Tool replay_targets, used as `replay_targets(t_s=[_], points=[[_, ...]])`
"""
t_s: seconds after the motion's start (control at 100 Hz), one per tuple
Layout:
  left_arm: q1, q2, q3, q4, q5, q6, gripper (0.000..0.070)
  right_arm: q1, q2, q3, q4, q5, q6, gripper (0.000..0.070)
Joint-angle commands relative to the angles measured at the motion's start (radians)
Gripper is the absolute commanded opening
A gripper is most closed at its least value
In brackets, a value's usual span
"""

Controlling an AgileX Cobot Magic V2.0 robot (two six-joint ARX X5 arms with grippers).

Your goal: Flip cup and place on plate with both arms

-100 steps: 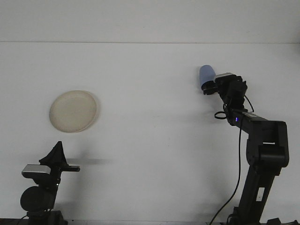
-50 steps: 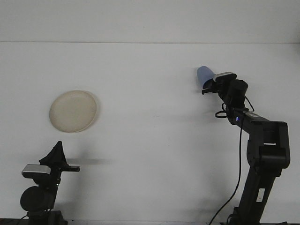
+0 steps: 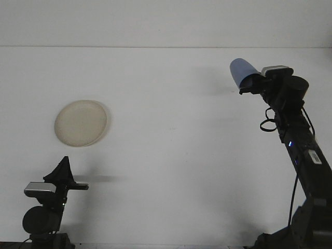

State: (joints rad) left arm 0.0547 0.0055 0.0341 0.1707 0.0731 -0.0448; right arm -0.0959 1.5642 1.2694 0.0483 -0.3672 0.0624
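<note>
The right gripper clenches the blue cup aloft, tilted up-left, far across from the plate, which is nearer the low left gripper, whose jaws I cannot make out.

White table mostly bare. Plate at 9 o'clock, open surface all round it. Left gripper low at 7 o'clock. Right gripper, raised at 2 o'clock, grips blue cup.
</note>
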Motion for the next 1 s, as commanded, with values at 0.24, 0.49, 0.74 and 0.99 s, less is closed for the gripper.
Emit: replay_targets(t_s=[0.24, 0.49, 0.74, 0.99], points=[[0.001, -0.001, -0.018, 0.01, -0.005, -0.01, 0.0014, 0.12, -0.27, 0.022, -0.496, -0.063, 0.018, 0.0], [0.001, -0.001, -0.018, 0.01, -0.005, -0.01, 0.0014, 0.367, -0.282, 0.022, -0.886, -0.008, -0.089, 0.0], [0.001, -0.001, -0.018, 0.011, -0.006, -0.01, 0.0014, 0.647, -0.183, 0.022, -1.038, 0.087, -0.106, 0.0], [0.001, -0.001, -0.018, 0.01, -0.006, -0.029, 0.0014, 0.862, -0.032, 0.053, -1.071, 0.193, -0.108, 0.0]])
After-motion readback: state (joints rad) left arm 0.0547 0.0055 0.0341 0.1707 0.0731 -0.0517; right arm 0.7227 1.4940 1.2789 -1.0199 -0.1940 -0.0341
